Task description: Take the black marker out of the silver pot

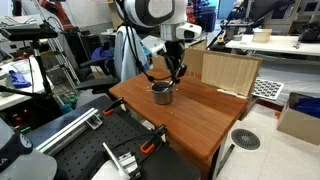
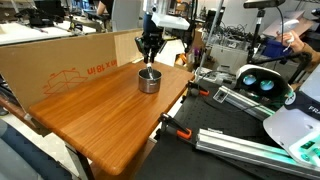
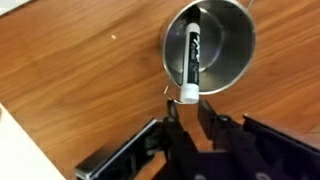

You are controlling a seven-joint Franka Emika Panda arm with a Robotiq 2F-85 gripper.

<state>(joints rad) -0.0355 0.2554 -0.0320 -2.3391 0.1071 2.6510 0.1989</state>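
Note:
The silver pot (image 3: 232, 35) stands on the wooden table, seen in both exterior views (image 1: 162, 94) (image 2: 149, 81). The black marker (image 3: 191, 52) leans inside it, and its white end rests over the near rim. My gripper (image 3: 186, 106) is open. Its two fingertips sit just short of the marker's white end, with nothing between them. In both exterior views the gripper (image 1: 175, 73) (image 2: 149, 62) hangs right above the pot, pointing down. The marker is small but can be made out in the second exterior view.
A piece of cardboard (image 1: 226, 70) stands on the table just behind the pot. A large cardboard sheet (image 2: 60, 60) runs along the table's (image 2: 110, 115) far side. Orange-handled clamps (image 2: 176, 128) sit on the black board beside the table. Benches and equipment surround the table.

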